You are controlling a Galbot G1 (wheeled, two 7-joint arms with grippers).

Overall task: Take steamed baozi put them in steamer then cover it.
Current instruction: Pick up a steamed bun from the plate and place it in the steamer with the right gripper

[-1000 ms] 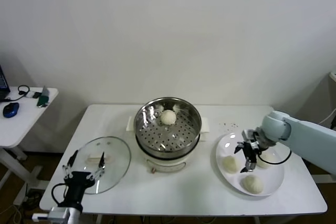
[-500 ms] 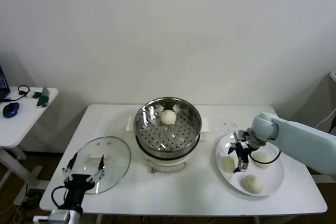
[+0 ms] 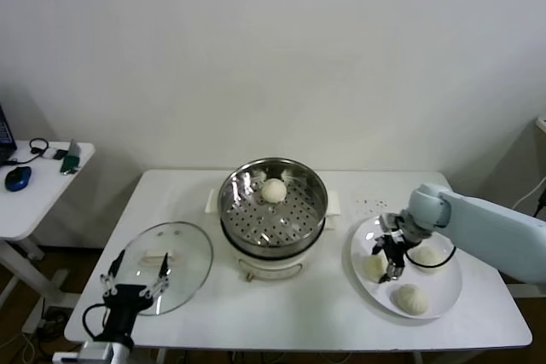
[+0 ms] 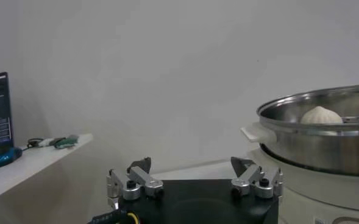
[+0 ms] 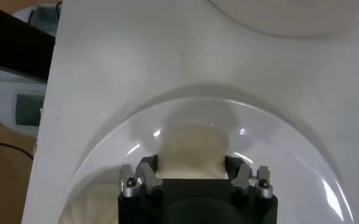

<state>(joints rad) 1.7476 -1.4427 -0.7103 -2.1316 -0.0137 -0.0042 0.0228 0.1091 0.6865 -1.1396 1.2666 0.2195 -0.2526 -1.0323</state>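
Observation:
One steamed baozi [image 3: 273,190] lies in the steel steamer [image 3: 273,183] on its cream pot base; both show in the left wrist view, baozi [image 4: 319,115] and steamer [image 4: 325,137]. Three baozi lie on the white plate [image 3: 445,300]: left [image 3: 372,268], right [image 3: 424,255], front [image 3: 411,297]. My right gripper [image 3: 389,256] is open, low over the left one, and its fingers stand either side of it [image 5: 190,149] in the right wrist view [image 5: 191,165]. The glass cover [image 3: 175,263] lies flat on the table at the left. My left gripper [image 3: 135,283] is open and empty at the cover's near edge [image 4: 191,165].
A small white side table [image 3: 34,189] with a blue mouse [image 3: 17,178] and other small items stands at the far left. The plate [image 5: 277,143] lies close to the table's front right edge. The steamer stands mid-table between cover and plate.
My right gripper has come down a little over the left baozi, and now straddles it. The left arm has barely moved.

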